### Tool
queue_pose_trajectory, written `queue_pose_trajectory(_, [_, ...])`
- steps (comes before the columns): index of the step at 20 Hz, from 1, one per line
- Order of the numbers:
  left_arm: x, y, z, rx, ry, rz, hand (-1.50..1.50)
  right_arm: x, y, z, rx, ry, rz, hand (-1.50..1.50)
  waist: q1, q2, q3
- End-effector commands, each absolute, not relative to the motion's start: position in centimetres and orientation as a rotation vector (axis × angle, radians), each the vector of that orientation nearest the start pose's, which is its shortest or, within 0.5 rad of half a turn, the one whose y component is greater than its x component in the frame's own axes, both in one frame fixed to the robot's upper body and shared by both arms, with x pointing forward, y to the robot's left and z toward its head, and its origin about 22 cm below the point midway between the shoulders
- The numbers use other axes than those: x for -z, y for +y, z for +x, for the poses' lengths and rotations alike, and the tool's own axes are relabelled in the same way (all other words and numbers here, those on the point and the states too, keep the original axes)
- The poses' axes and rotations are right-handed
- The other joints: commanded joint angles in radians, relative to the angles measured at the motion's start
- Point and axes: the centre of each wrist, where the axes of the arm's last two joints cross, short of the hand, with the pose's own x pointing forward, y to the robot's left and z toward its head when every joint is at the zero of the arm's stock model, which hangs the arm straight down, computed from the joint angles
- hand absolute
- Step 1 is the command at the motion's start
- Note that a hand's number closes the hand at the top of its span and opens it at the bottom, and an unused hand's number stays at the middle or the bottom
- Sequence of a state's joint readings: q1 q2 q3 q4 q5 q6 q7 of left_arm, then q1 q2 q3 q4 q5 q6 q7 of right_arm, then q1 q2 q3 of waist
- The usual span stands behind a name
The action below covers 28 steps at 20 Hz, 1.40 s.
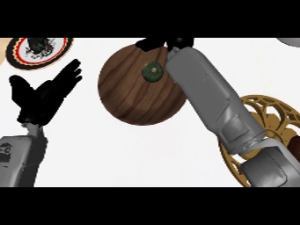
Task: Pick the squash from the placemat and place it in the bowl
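On the white counter (133, 154), the left hand (45, 94) was seen resting with fingers spread, the small, hard-looking green squash (152, 71) lay on the wooden placemat (136, 96), judged best taken round its sides, and the right hand (159, 43) above it was too hidden to tell.

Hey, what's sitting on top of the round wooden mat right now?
A dark green squash lies on the wooden mat. The right forearm covers the mat's right edge, hiding whatever lies there.

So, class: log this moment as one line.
squash: on wooden placemat | right hand: at placemat's far edge | left hand: open, resting left
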State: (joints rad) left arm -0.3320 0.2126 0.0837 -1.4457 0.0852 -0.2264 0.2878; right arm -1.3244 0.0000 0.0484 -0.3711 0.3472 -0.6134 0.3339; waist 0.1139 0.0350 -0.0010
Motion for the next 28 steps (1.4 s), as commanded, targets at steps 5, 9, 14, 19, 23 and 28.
queue_pose_trajectory(5, [-6.3,28.0,30.3,0.256,-1.44,0.005,0.0,-16.0,-6.0,45.9,-0.088,-1.559,-0.784,-1.5,-0.061,-0.021,0.0])
queue_pose_trajectory(9, [-6.1,28.5,29.7,0.229,-1.439,0.025,0.0,-17.6,-8.8,46.3,-0.11,-1.624,-0.72,-1.5,-0.107,-0.037,0.001])
queue_pose_trajectory(14, [-6.0,30.6,29.4,0.182,-1.394,0.051,0.0,-15.5,-7.2,43.7,-0.287,-1.758,-0.623,-1.5,-0.154,-0.055,0.001])
queue_pose_trajectory(19, [-4.3,32.2,27.6,0.137,-1.386,0.087,0.0,-17.1,-8.8,41.2,-0.292,-1.827,-0.524,-1.5,-0.19,-0.069,0.001])
queue_pose_trajectory(23, [-5.0,32.8,27.5,0.137,-1.37,0.091,0.0,-17.1,-8.8,37.7,-0.302,-1.938,-0.306,-1.5,-0.207,-0.075,0.003])
queue_pose_trajectory(28, [-4.3,32.5,26.8,0.121,-1.363,0.112,0.0,-16.3,-10.3,32.3,-0.244,-1.943,-0.118,-1.5,-0.217,-0.075,0.003])
